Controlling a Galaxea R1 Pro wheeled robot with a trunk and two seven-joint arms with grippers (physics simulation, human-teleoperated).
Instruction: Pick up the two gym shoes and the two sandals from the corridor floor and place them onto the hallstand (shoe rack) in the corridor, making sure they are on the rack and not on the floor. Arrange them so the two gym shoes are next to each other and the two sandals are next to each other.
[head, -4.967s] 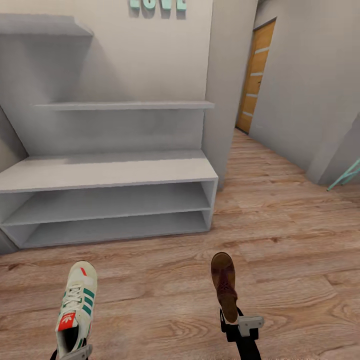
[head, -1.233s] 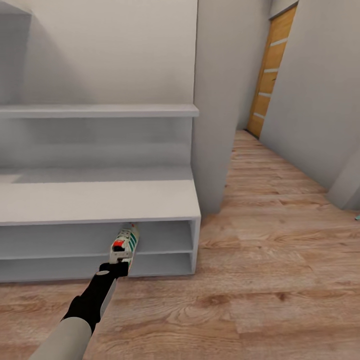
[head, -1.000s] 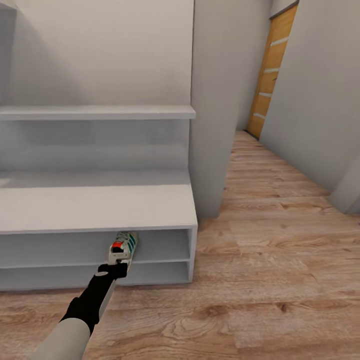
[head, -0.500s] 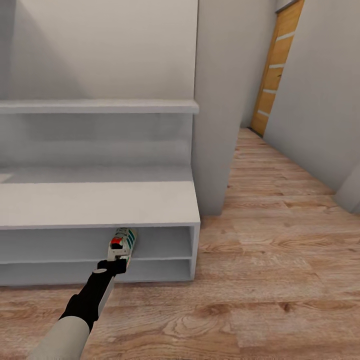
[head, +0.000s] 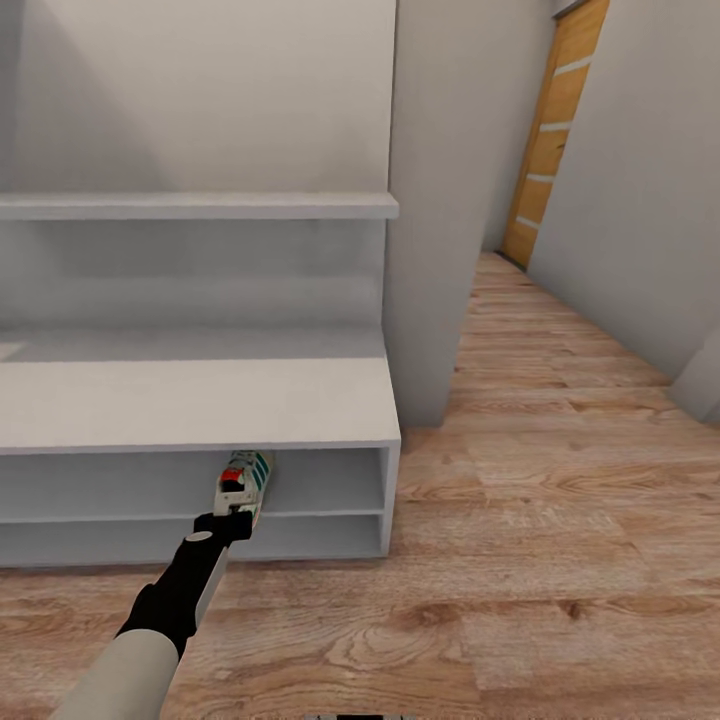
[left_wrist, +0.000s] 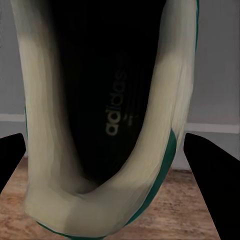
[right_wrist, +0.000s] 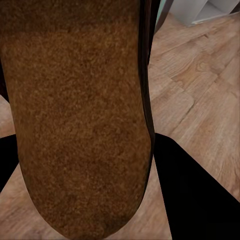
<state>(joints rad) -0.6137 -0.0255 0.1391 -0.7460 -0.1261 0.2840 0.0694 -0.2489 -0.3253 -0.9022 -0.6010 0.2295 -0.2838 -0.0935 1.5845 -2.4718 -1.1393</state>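
One gym shoe (head: 246, 481), cream with green stripes and a red tongue label, lies toe-first in the upper open shelf of the hallstand (head: 190, 400), partly under the bench top. My left gripper (head: 228, 520) is stretched out to it and shut on its heel. In the left wrist view the shoe's dark inside (left_wrist: 105, 100) sits between the black fingers (left_wrist: 210, 170). In the right wrist view my right gripper (right_wrist: 120, 170) is shut on a brown sandal (right_wrist: 75, 125), held above the corridor floor (right_wrist: 200, 75).
A grey wall pillar (head: 435, 200) stands right of the hallstand. Wood floor (head: 560, 520) runs past it to an orange door (head: 550, 130). A ledge (head: 200, 206) crosses the back panel. A white unit with a teal pole (right_wrist: 220, 10) shows in the right wrist view.
Five seconds ago both shoes were held low over the floor, farther from the rack. Over the last second the left arm has slid the gym shoe slightly deeper into the upper shelf; the camera shifted slightly.
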